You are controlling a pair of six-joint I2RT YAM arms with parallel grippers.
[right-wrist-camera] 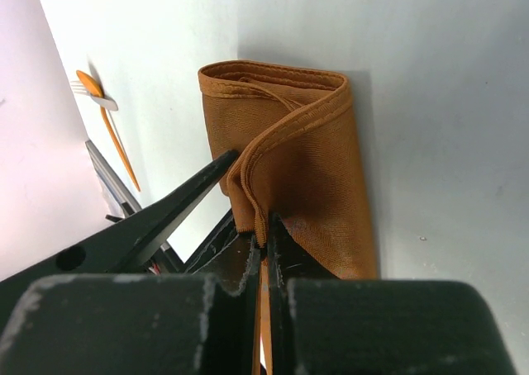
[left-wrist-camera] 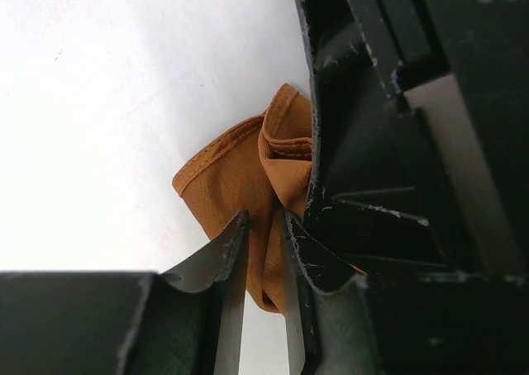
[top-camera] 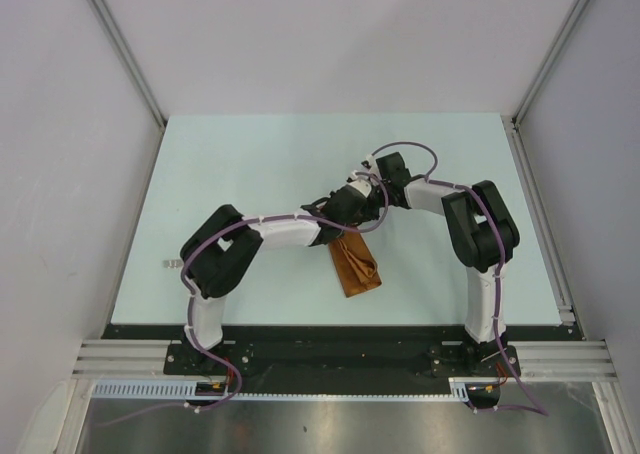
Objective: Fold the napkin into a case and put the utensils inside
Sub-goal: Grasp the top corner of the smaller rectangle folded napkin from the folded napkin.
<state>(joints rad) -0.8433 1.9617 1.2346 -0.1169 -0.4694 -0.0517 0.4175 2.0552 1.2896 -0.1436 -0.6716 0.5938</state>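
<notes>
The rust-orange napkin lies folded into a narrow layered strip at the table's middle front. Both grippers meet at its far end. My left gripper is closing on a bunched fold of the cloth, which passes between its fingertips. My right gripper is shut on the hemmed top layer, pinching the edge and lifting it slightly. The left gripper's finger shows beside it. An orange spoon lies far off on the table in the right wrist view. The slim stick-like piece is not clearly seen.
A small pale item lies near the table's left edge. A pale piece lies by the spoon's bowl. White walls enclose the pale green table at the left, back and right.
</notes>
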